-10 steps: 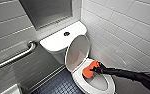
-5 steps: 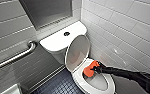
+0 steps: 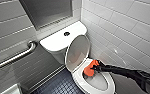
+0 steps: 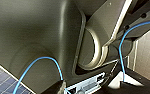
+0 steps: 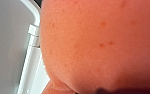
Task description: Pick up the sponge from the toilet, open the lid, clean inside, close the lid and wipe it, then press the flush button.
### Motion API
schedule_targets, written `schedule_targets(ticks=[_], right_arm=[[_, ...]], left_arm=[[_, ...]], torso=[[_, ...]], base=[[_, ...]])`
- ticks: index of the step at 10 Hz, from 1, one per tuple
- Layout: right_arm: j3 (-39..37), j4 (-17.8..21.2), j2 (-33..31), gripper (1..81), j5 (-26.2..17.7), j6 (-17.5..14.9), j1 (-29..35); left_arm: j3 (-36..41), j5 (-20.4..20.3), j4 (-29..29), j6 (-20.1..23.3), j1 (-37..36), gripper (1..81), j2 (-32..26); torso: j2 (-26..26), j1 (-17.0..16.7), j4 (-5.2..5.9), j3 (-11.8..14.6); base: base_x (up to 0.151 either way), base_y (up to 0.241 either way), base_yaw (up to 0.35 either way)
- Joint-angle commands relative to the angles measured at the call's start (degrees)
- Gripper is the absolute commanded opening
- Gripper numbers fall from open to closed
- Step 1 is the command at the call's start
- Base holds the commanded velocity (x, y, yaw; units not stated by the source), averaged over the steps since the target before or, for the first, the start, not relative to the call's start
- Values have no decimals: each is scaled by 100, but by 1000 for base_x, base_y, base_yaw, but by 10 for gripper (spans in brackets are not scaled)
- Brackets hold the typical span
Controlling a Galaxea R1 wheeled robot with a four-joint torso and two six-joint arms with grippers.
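Holding the sponge [image 3: 89, 71] against the toilet [image 3: 111, 86] bowl's 10 o'clock rim: right gripper [image 3: 95, 67], fingers clamped on it; lid [image 3: 77, 53] raised, 11 o'clock of sponge.

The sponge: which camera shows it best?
Head view: the whole sponge shows, held by the right tool at the toilet bowl. Right wrist view gives a cropped orange close-up; left wrist view faces robot housing.

The toilet [image 3: 56, 43] is white and shiny. The lid [image 3: 77, 52] looks smooth. The sponge [image 5: 103, 42] has tiny pits. The wall bar [image 3: 16, 57] is shiny metal.
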Motion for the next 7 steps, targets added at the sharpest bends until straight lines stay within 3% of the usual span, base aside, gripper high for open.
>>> schedule_targets(ticks=[1, 7], right_arm=[[461, 84, -516, 10, 327, 281, 622], [1721, 84, -1652, 10, 933, 466, -169]], left_arm=[[61, 166, 70, -2, 220, 811, -4], [26, 166, 87, 7, 220, 811, 58]], torso=[[0, 0, 0, 0], [0, 0, 0, 0]], base=[[0, 0, 0], [0, 0, 0]])
